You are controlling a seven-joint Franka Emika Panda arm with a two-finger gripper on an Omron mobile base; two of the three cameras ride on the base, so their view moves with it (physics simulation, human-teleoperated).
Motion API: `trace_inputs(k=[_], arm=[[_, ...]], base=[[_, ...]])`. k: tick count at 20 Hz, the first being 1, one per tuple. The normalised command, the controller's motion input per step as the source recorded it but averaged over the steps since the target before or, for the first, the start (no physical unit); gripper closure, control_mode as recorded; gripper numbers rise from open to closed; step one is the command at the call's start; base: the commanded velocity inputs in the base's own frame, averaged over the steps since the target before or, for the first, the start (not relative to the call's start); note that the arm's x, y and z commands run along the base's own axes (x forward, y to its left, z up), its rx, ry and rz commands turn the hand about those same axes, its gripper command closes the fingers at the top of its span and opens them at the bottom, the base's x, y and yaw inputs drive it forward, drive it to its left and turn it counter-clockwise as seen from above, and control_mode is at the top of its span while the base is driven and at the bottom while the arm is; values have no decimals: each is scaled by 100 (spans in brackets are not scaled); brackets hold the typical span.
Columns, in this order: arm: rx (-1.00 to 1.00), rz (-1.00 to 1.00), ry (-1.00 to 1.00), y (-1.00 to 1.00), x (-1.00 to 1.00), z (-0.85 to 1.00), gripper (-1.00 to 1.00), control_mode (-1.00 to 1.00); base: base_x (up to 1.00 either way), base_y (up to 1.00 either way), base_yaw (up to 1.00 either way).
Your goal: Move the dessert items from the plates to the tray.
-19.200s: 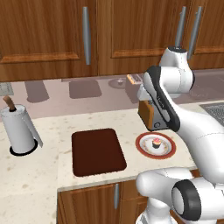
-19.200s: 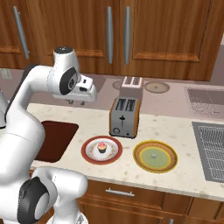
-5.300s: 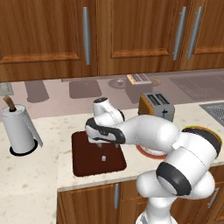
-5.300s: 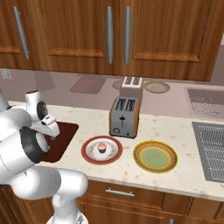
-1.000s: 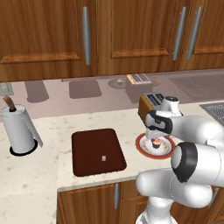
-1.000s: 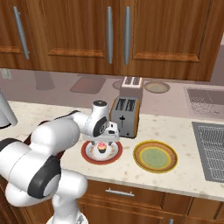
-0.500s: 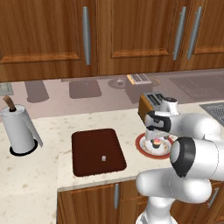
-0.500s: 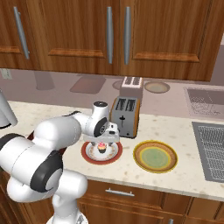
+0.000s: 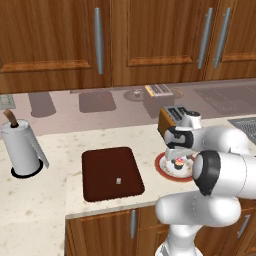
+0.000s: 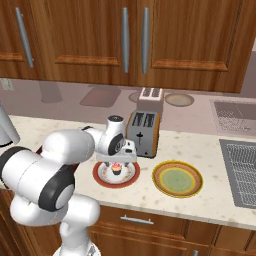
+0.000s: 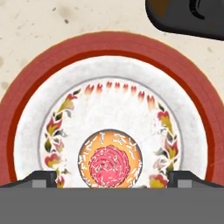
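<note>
The cupcake [image 11: 110,164] with pink frosting stands on the white plate with a red-brown rim [image 11: 109,43]. My gripper [image 11: 111,178] hangs open just above it, one fingertip [image 11: 41,177] on each side of the cupcake, touching nothing. From the base views the gripper [image 9: 178,154] [image 10: 116,161] points down over the cupcake [image 9: 178,162] [image 10: 116,169] on that plate [image 9: 160,165] [image 10: 100,177]. The dark brown tray [image 9: 111,172] lies to the plate's left with the tiny pale morsel [image 9: 118,181] on it. The yellow-green plate [image 10: 177,178] sits bare to the right.
An orange-sided toaster [image 10: 144,132] [image 9: 172,117] stands right behind the red-rimmed plate; its base [image 11: 188,17] shows close to the plate's rim. A paper towel roll [image 9: 20,150] stands at the far left. A sink [image 10: 245,165] lies at the right.
The morsel now lies on the tray, which was bare at first. The arm has swung from the tray to the red-rimmed plate and, over the last second, sunk slightly toward the cupcake.
</note>
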Motion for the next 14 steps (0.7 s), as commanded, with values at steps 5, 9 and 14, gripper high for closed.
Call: trace_inputs(k=[5,9,14], arm=[[0,1,2,0,0,-16,-100,-100],[0,2,1,0,1,-16,-100,-100],[0,4,0,0,5,-17,-100,-100]], base=[[0,0,0],[0,0,0],[0,0,0]])
